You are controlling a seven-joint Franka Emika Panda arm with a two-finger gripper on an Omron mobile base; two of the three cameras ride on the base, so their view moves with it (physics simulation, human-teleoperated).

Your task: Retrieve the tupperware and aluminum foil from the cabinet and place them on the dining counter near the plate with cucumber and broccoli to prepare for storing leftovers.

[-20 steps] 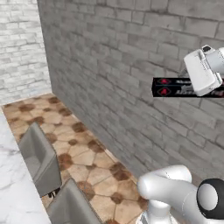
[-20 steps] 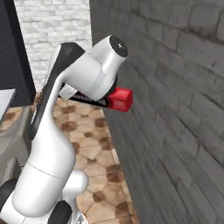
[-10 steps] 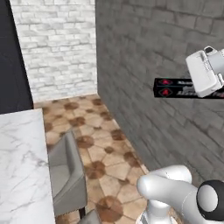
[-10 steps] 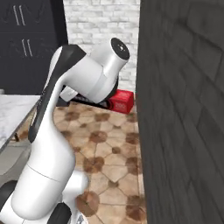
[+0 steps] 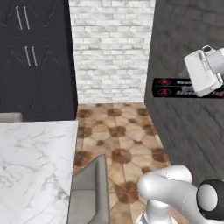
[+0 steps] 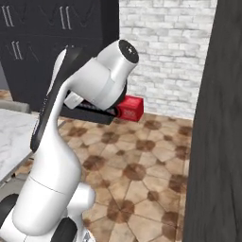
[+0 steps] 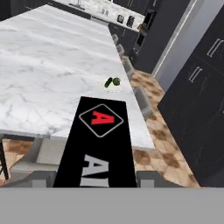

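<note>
You have the aluminum foil (image 7: pixel 99 146) in the pincer (image 5: pixel 204 83), carried high and level above the tiled floor (image 5: pixel 120 144). That makes sense for a transport leg: held flat and well off the ground, the long carton should pass over the stools (image 5: pixel 89 192) and the edge of the dining counter (image 5: pixel 33 170) without catching, and it can go down flat when you arrive.

In the left base view the black carton sticks out sideways from the white hand toward 9 o'clock, with its red logos at the free end. The hand covers the other part of it. In the right base view the arm hides most of the carton, and you see mainly its red end cap (image 6: pixel 130 108) poking out at 3 o'clock of the forearm. The fingers themselves are hidden, but the carton hangs clear of any support, so I judge the pincer closed on it near the middle of its length.

In the hand view the carton runs from 6 o'clock up toward the centre. Directly beyond its far end, at 12 o'clock, the plate (image 7: pixel 114 87) sits on the counter near the stool-side edge, with the cucumber (image 7: pixel 108 82) and a second green piece on it. The carton is well short of the plate and not yet over the marble by much, if at all.

I judge you are mid-carry. You still need to close on the plate and lower the carton beside it, not onto it.
</note>
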